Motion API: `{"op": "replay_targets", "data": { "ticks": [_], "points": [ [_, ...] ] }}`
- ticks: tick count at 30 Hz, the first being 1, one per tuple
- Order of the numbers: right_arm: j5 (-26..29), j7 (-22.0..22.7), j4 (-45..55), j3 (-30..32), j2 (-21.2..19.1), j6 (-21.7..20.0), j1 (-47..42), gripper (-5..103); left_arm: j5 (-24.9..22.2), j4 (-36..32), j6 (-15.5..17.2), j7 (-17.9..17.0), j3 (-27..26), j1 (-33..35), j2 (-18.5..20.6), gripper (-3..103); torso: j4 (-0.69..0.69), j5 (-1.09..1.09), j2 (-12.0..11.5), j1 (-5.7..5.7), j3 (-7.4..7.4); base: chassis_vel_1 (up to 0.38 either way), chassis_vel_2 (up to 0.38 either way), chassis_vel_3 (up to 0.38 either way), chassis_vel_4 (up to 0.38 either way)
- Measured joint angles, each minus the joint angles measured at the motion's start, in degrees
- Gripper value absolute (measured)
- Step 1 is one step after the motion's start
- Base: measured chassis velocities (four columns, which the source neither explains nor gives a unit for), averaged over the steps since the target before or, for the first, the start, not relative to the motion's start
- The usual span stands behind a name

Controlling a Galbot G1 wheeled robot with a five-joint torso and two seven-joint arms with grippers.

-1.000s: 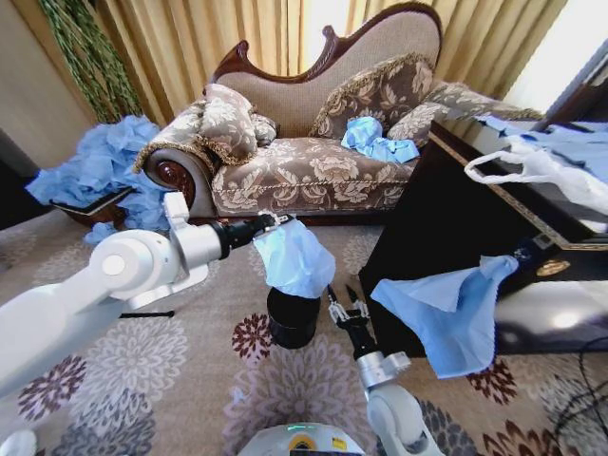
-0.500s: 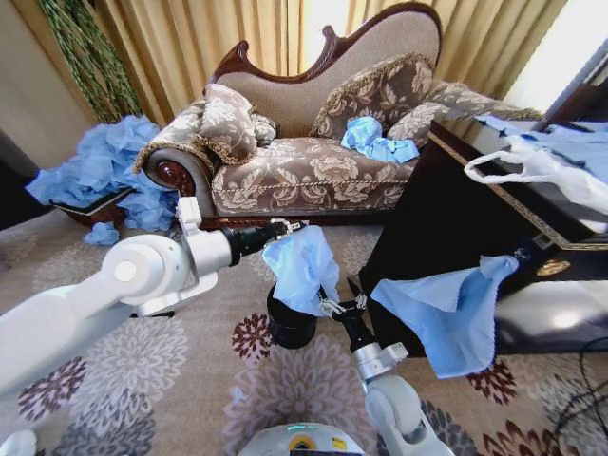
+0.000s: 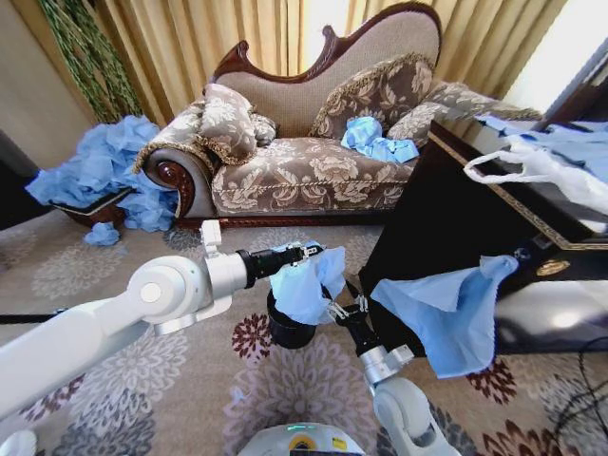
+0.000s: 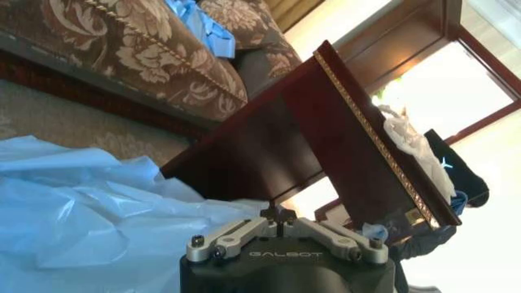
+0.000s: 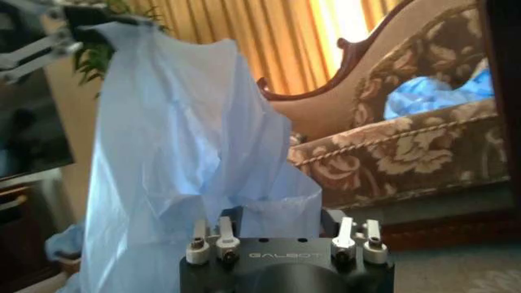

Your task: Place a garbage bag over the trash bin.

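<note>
- While the garbage bag [image 3: 306, 285] is held at frame centre in the head view, just above the trash bin [image 3: 288, 326], it is pinched at its top edge by the left gripper [image 3: 315, 251]; the right gripper [image 3: 340, 309] sits at the bag's lower right edge, not yet gripping it.
- Left wrist view: left jaws are seen clenched, with bag plastic bunched at lower left.
- Right wrist view: bag hangs from upper left down to the right jaws, which are still open.
- Step judged: opening the mouth over the bin. Next move calls for spreading the edges apart and lowering around the rim.
</note>
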Motion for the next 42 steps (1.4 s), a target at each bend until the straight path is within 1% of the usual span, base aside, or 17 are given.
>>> {"op": "replay_targets", "data": {
  "ticks": [2,3,4,5,6,8,10,11,14,17,22,24,25,26,32,35,42],
  "points": [
    [0.0,0.6,0.0,-0.1,0.0,0.0,0.2,61,0.1,-0.1,0.0,0.0,0.0,0.2,0.1,0,0.0,0.0,0.0,0.0,0.0,0.0,0.0,0.0,0.0],
    [-0.1,1.5,0.0,0.0,0.1,-0.1,0.4,55,0.2,-0.2,0.0,0.2,0.0,0.4,0.2,0,0.01,0.0,0.0,0.0,0.0,0.0,0.0,0.0,0.0],
    [-0.1,1.5,0.0,0.0,0.1,-0.1,0.4,55,0.2,-0.2,0.0,0.2,0.0,0.4,0.2,0,0.01,0.0,0.0,0.0,0.0,0.0,0.0,0.0,0.0],
    [-0.4,1.8,-0.1,0.2,0.0,-0.2,0.5,50,0.3,-0.3,0.0,0.3,0.0,0.5,-0.1,0,0.01,0.0,0.0,0.0,0.0,0.0,0.0,0.0,0.0],
    [-1.3,2.7,0.0,0.9,-0.1,-0.3,0.3,38,0.5,-0.2,-0.3,0.5,-0.1,0.7,-0.7,0,0.0,-0.01,0.0,0.0,0.0,0.0,0.0,0.0,0.0],
    [-1.5,3.4,0.1,1.2,-0.1,-0.3,0.1,38,0.7,-0.1,-0.3,0.6,-0.2,0.8,-0.9,0,0.0,0.0,0.0,0.0,0.0,0.0,0.0,0.0,0.0],
    [-1.3,5.3,1.5,2.2,-0.1,-1.1,-0.8,28,1.5,0.1,-0.2,0.9,-0.6,2.1,-1.7,0,-0.02,0.0,0.0,0.0,0.0,0.0,0.0,0.0,0.0],
    [-1.3,5.3,1.5,2.2,-0.1,-1.1,-0.8,28,1.5,0.1,-0.2,0.9,-0.6,2.1,-1.7,0,-0.02,0.0,0.0,0.0,0.0,0.0,0.0,0.0,0.0],
    [-0.6,6.4,3.3,4.4,-0.7,-1.4,-1.9,12,2.5,0.1,-0.1,1.3,-2.6,5.1,-3.2,0,0.0,-0.01,0.0,0.0,0.0,0.0,0.0,0.0,0.0],
    [0.4,7.1,4.7,5.7,-1.7,-1.4,-2.6,2,3.6,0.4,0.0,1.7,-4.7,8.2,-4.1,0,-0.02,0.01,0.0,0.0,0.0,0.0,0.0,0.0,0.0],
    [1.0,7.7,6.0,6.3,-2.6,-1.5,-3.6,0,7.3,2.0,0.2,2.6,-8.6,15.2,-5.5,0,-0.01,-0.01,0.0,0.0,0.0,0.0,0.0,0.0,0.0],
    [0.9,8.1,5.9,4.4,-2.7,-1.1,-4.1,0,12.9,3.5,0.4,4.0,-11.6,22.5,-6.2,0,-0.01,-0.01,0.0,0.0,0.0,0.0,0.0,0.0,0.0],
    [0.9,8.1,5.9,4.4,-2.7,-1.1,-4.1,0,12.9,3.5,0.4,4.0,-11.6,22.5,-6.2,0,-0.01,-0.01,0.0,0.0,0.0,0.0,0.0,0.0,0.0],
    [0.6,8.2,5.4,3.0,-2.6,-0.7,-4.1,0,15.9,4.5,0.3,4.8,-12.8,25.9,-6.6,0,0.01,-0.01,0.0,0.0,0.0,0.0,0.0,0.0,0.0],
    [-0.6,8.2,3.8,-1.3,-1.9,-1.3,-2.0,0,24.0,7.7,-2.1,4.7,-15.6,36.8,-9.4,0,0.01,-0.01,0.0,0.0,0.0,0.0,0.0,0.0,0.0],
    [-0.9,8.0,3.4,-2.3,-1.9,-1.4,-2.3,0,25.3,8.5,-2.5,4.1,-16.7,39.8,-9.7,0,0.0,-0.02,0.0,0.0,0.0,0.0,0.0,0.0,0.0],
    [-3.0,6.9,3.4,-6.1,-2.7,-1.0,-4.2,0,24.5,5.2,-2.6,2.3,-24.3,48.7,-9.0,0,-0.01,-0.02,0.0,0.0,0.0,0.0,0.0,0.0,0.0]
  ]
}}
